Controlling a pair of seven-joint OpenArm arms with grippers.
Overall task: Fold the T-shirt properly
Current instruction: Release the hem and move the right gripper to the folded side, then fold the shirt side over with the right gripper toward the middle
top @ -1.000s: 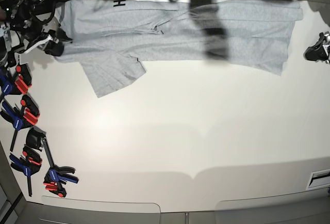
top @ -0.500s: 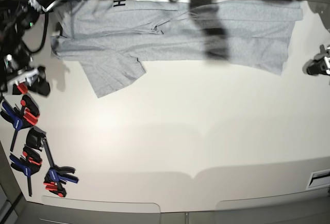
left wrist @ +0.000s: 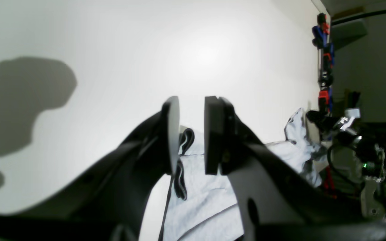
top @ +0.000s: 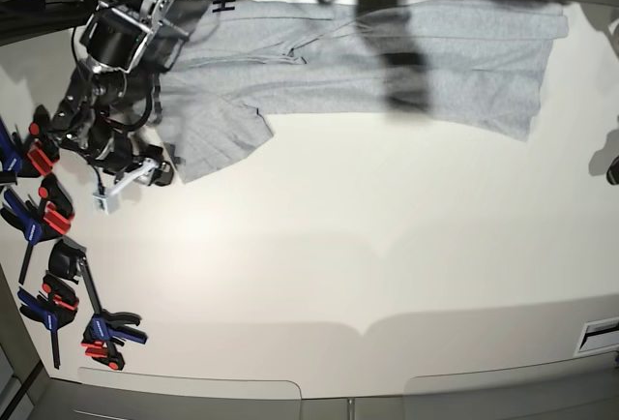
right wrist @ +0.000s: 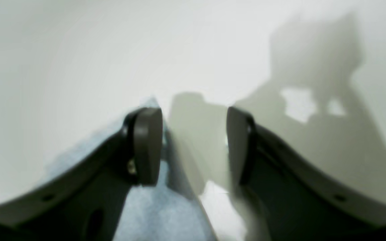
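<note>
Nearest the base camera, the white surface (top: 368,246) lies bare across its middle, with a row of blue, red and black clamps (top: 48,246) along its left edge; only the furthest of them is cut off by the frame.

Further back on the left, the right arm reaches in over the surface. Its right pincer (right wrist: 194,145) shows clearly in the base view, at the arm's tip. The right wrist view is blurred but shows the two pads apart with a clear gap between them and nothing gripped. Pale grey cloth lies below and beside the left-hand pad, and the arm's own shadow falls on the surface beyond.

At the right edge of the base view only a dark sliver of the left arm shows. The left wrist view gives the left pincer (left wrist: 191,135) plainly: its pads stand a little apart with nothing in the gap, over white surface, with grey cloth and a dark cord behind them.

Furthest back, the T-shirt (top: 387,57) lies spread sideways along the far edge of the surface, one sleeve fanned out toward the camera at lower left. Dark shadows cross its middle, and only a couple of dark letters show at its top-left corner; the arm covers its left end.
</note>
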